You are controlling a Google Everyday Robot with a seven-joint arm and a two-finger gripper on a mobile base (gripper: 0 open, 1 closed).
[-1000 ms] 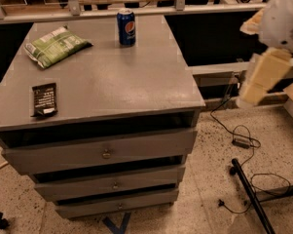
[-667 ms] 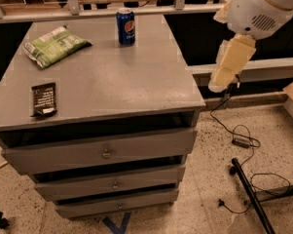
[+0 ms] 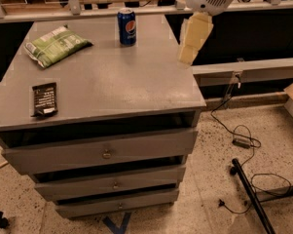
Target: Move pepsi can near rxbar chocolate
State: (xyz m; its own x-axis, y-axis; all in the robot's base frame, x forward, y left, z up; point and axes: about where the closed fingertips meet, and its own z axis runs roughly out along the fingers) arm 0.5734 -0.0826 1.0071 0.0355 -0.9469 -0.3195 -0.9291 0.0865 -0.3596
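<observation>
Claw (image 3: 188, 56) closer — now above table (image 3: 112, 84) edge

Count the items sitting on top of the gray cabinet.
3: the pepsi can at the back, the green snack bag back left, the rxbar chocolate front left. The gripper hangs above the right edge.

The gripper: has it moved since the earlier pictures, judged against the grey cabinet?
Yes. The gripper has moved left: earlier it hung beyond the right edge of the cabinet, and now it hangs over that edge, nearer the pepsi can.
</observation>
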